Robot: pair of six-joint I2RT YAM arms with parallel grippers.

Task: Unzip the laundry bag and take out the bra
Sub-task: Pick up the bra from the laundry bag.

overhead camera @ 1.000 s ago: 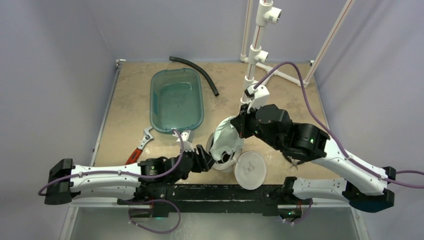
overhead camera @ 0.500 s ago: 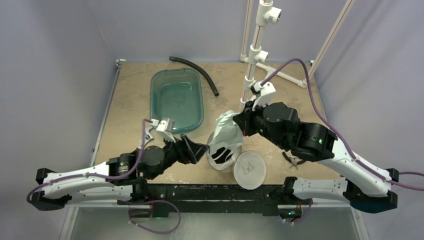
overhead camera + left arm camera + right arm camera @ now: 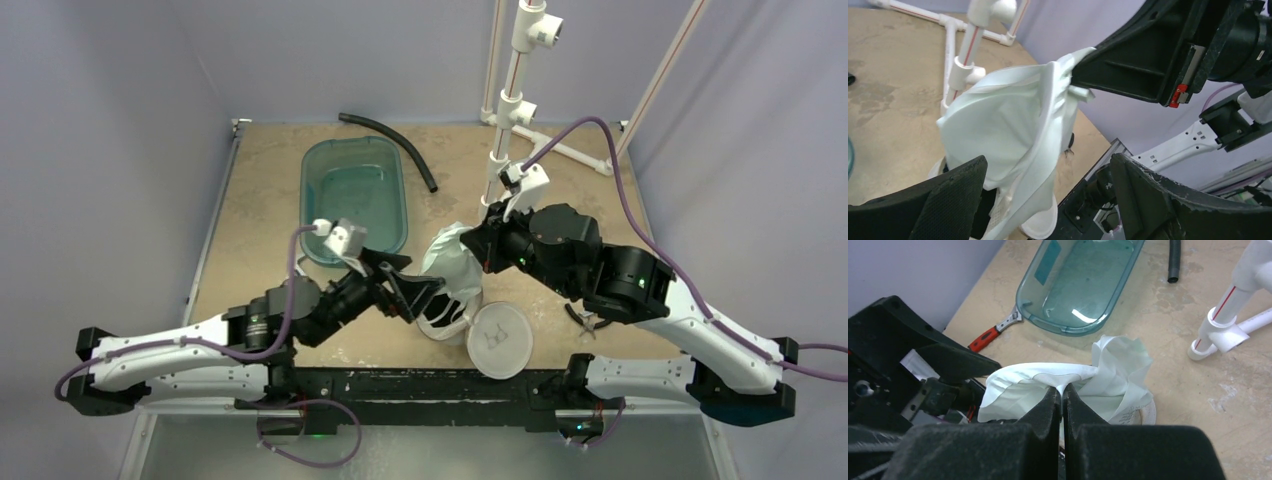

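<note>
The table (image 3: pixel 260 180) stretches away from my two bases, and the teal tub (image 3: pixel 353 200) sits on its far left. It plays no part here. The work is at the near middle, where the laundry bag (image 3: pixel 447 322) stands on the table with its mouth open. Its round top (image 3: pixel 500 340) is flipped out flat, touching it on the near right.

The bra (image 3: pixel 452 262) is partway out of that mouth. It is a white, crumpled length whose long axis runs steeply, from a high end on the far side down to a low end that dips into the bag. As far as I can judge, it is not yet clear of the rim.

My right gripper (image 3: pixel 1062 394) has the high end, its fingers pressed tight together on a fold of the cloth. My left gripper (image 3: pixel 425 290) is spread wide and holds nothing. It comes in from the left, and the hanging cloth lies straight ahead of it and slightly left, between the two pads (image 3: pixel 948 200) but touching neither, I think.

The lower half is therefore nearer my left, and the top belongs to my right. I judge the next move is for the left to close across the cloth, not along it, or else to pin the bag down while the right lifts.
</note>
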